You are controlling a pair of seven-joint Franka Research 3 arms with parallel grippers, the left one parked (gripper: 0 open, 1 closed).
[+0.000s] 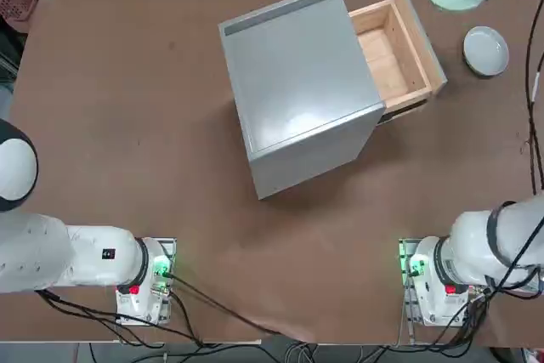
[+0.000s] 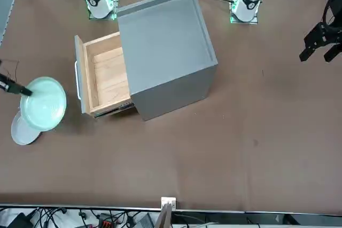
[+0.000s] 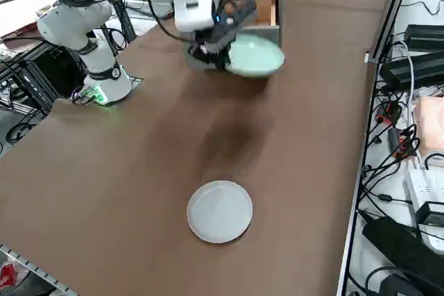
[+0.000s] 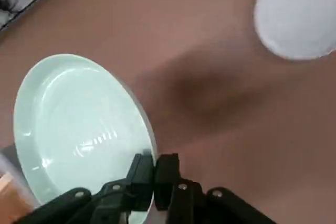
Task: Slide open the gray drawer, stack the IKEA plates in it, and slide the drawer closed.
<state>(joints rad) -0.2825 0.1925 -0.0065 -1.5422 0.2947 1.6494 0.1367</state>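
Right hand (image 4: 153, 174): fingers pinched on the rim of the pale mint-green round shallow plate (image 4: 79, 129), carried clear of the brown bench (image 1: 127, 125).

Risk: thin edge grip; plate may tilt or slip.

Pale gray-white round plate (image 3: 220, 211): flat on bench, apart.

Gray cabinet's wood-lined drawer (image 1: 393, 53): open, near the hand.

No text, label, brand or number can be read anywhere.

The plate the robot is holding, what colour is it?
Pale mint green plate; clearest in the right wrist view.
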